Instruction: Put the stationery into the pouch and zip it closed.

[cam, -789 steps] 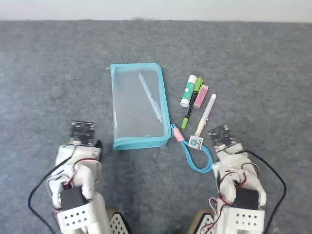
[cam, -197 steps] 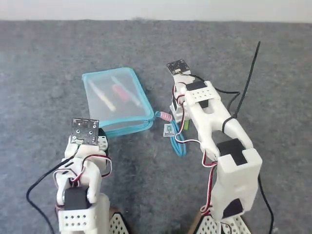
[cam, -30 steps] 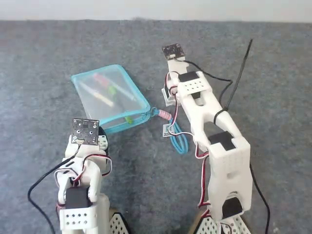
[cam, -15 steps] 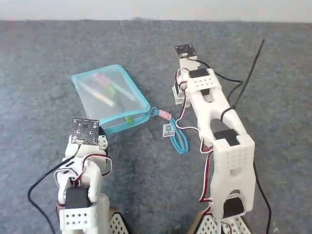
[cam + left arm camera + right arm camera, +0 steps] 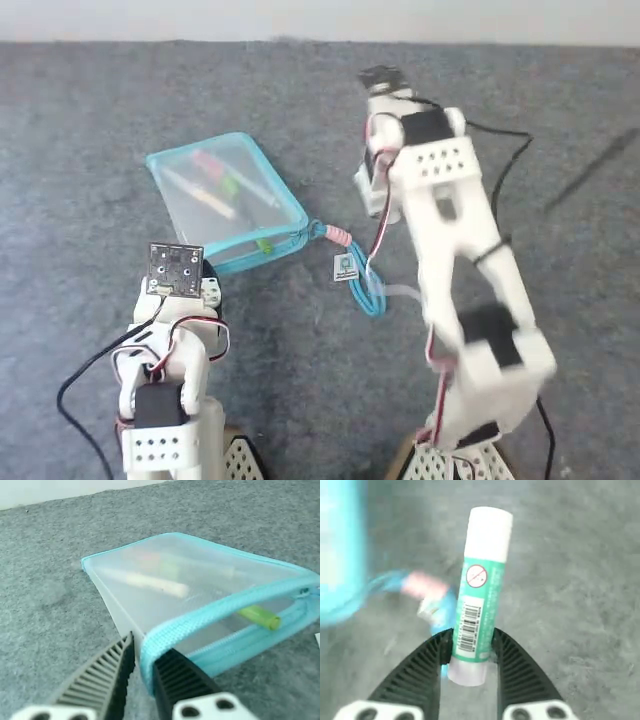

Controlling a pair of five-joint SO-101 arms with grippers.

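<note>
The clear pouch with teal zip edging lies at the centre left, its mouth open toward the arms. Inside are pens, a pink eraser and a green highlighter that pokes out at the mouth. My left gripper is shut on the pouch's teal edge, at its near corner. My right gripper is shut on a green-and-white glue stick, held above the table to the right of the pouch.
A pink zip pull, a small tag and a blue strap loop trail from the pouch's right corner. Grey carpet covers the table, with free room right and left. A black cable runs off the right arm.
My right arm has risen and swung right, away from the pouch, with the glue stick in it. The pouch and left arm have not moved.
</note>
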